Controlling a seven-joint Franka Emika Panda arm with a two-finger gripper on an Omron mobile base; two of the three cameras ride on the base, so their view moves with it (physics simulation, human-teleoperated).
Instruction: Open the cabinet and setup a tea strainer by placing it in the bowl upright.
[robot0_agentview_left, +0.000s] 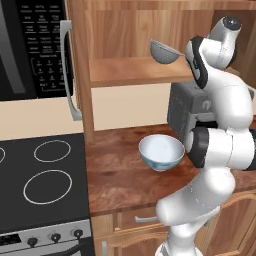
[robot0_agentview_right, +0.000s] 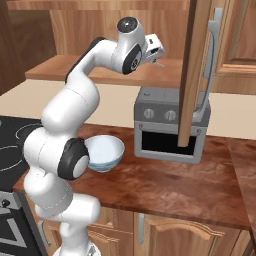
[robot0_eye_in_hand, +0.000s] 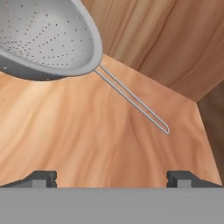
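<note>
The cabinet (robot0_agentview_left: 135, 70) stands open, its doors swung out to either side. On its wooden shelf (robot0_eye_in_hand: 87, 140) lies the grey mesh tea strainer (robot0_agentview_left: 162, 51), basket at the left and thin wire handle (robot0_eye_in_hand: 131, 98) pointing right toward my hand. My gripper (robot0_eye_in_hand: 111, 179) is open on the shelf, fingertips wide apart and just short of the handle's end, with nothing between them. In the right base view the gripper (robot0_agentview_right: 159, 59) reaches into the cabinet from the arm's raised wrist. The white bowl (robot0_agentview_left: 161, 152) stands upright on the counter below, by my forearm.
A grey toaster oven (robot0_agentview_right: 170, 125) sits on the brown counter under the shelf. The right cabinet door (robot0_agentview_right: 195, 70) hangs open in front of it. The left door's handle (robot0_agentview_left: 67, 70) is beside the black microwave (robot0_agentview_left: 30, 45). A black stovetop (robot0_agentview_left: 40, 180) lies left.
</note>
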